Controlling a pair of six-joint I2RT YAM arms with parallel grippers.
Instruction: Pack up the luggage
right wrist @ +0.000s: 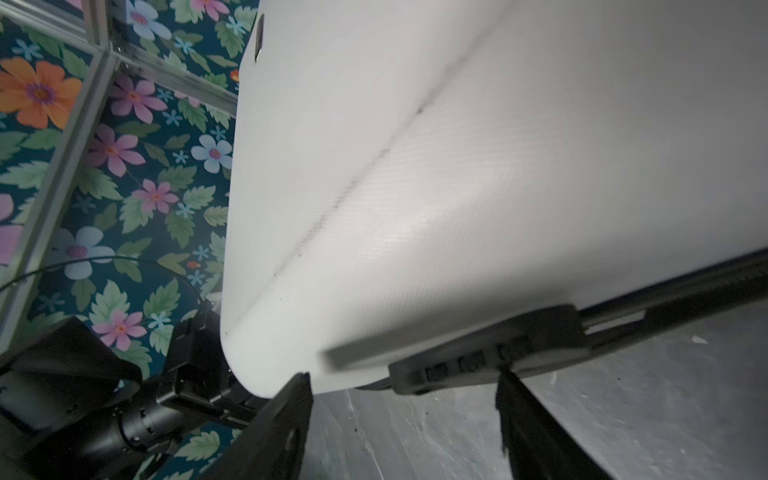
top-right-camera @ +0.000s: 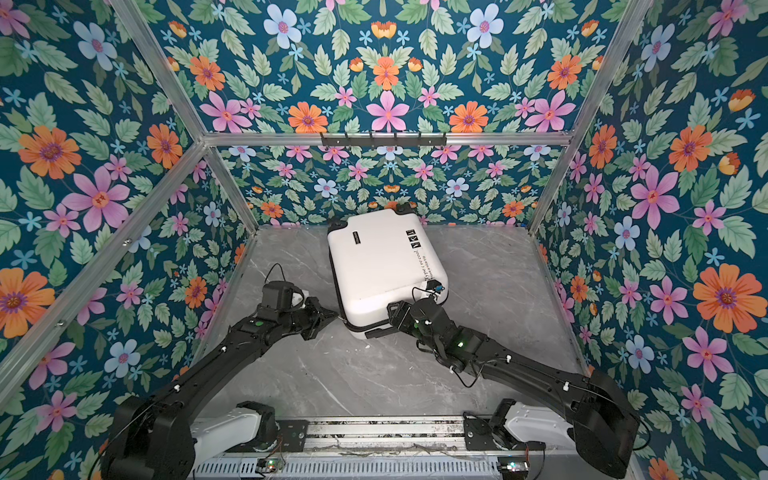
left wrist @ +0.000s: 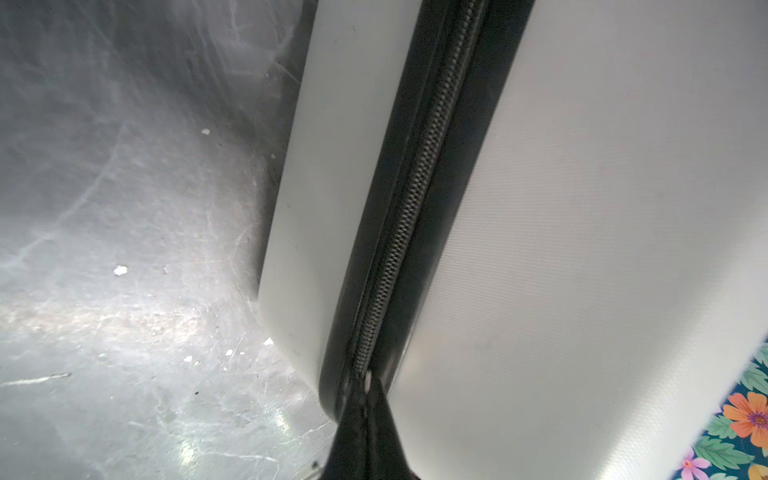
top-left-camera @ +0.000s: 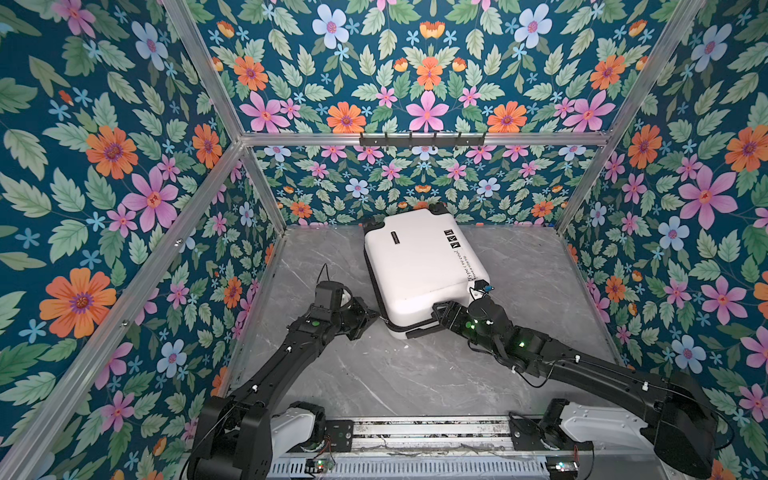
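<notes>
Lying flat and closed, luggage (top-left-camera: 419, 266) (top-right-camera: 382, 262) sits askew toward back of worktop (top-left-camera: 415, 374), far end close to rear wall. Left gripper (top-left-camera: 372, 316) (left wrist: 368, 386) at near left corner: jaws together, tips on zip (left wrist: 415, 199); whether puller pinched, cannot tell. Right gripper (top-left-camera: 436, 313) (right wrist: 403, 374) at near edge: jaws apart, either side of handle (right wrist: 490, 353) end.
</notes>
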